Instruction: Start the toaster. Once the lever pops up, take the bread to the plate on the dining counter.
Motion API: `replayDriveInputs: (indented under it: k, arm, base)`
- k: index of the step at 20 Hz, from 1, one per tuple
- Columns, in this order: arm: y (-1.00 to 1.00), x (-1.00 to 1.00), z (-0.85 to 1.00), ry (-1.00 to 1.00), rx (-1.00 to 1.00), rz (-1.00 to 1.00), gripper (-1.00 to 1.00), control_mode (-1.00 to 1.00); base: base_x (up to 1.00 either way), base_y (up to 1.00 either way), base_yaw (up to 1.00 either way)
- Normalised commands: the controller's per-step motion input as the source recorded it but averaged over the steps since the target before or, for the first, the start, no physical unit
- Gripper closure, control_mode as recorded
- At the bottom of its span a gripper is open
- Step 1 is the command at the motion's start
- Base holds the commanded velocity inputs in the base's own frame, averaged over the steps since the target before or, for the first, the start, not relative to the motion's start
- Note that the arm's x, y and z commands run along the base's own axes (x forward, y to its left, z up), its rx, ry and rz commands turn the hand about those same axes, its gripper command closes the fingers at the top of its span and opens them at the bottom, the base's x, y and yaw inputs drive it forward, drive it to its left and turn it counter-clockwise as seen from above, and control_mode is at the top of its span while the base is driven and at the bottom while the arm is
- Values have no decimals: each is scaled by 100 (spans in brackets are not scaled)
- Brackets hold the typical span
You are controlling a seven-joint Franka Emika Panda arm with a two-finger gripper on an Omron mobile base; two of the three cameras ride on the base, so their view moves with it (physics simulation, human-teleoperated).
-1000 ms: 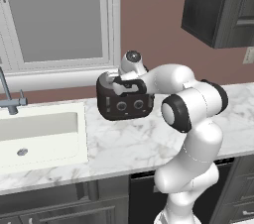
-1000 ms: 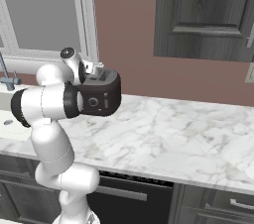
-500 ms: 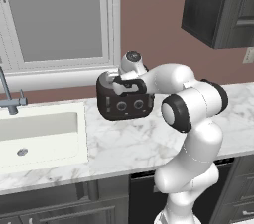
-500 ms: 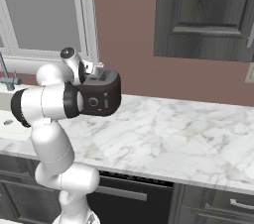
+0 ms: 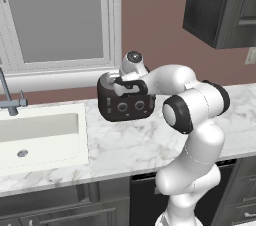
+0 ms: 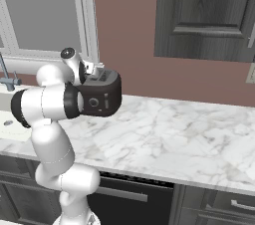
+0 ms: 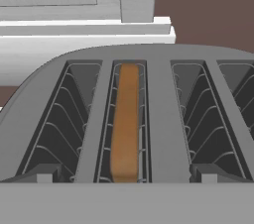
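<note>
Tool (image 5: 119, 84) hangs just over the toaster (image 5: 125, 105) top, jaws wide apart, nothing in them. Toaster is black w/ round knobs on front, sits on the marble counter (image 5: 130, 145) near the back wall, right of the sink (image 5: 40, 135). Bread (image 7: 125, 124) stands on edge, sunk in the 2nd slot from left in hand view; other slots show bare wire guides.
</note>
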Motion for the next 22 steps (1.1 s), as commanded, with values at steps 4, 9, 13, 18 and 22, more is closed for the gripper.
replayDriveInputs:
  k: [4,9,13,18,22]
  arm:
    - [0,0,0,0,0,0,-100,-100]
    - [0,0,0,0,0,0,-100,-100]
    - [0,0,0,0,0,0,-100,-100]
    - [0,0,0,0,0,0,-100,-100]
    - [0,0,0,0,0,0,-100,-100]
  base:
    - [0,0,0]
    - [0,0,0]
    - [0,0,0]
    - [0,0,0]
    - [0,0,0]
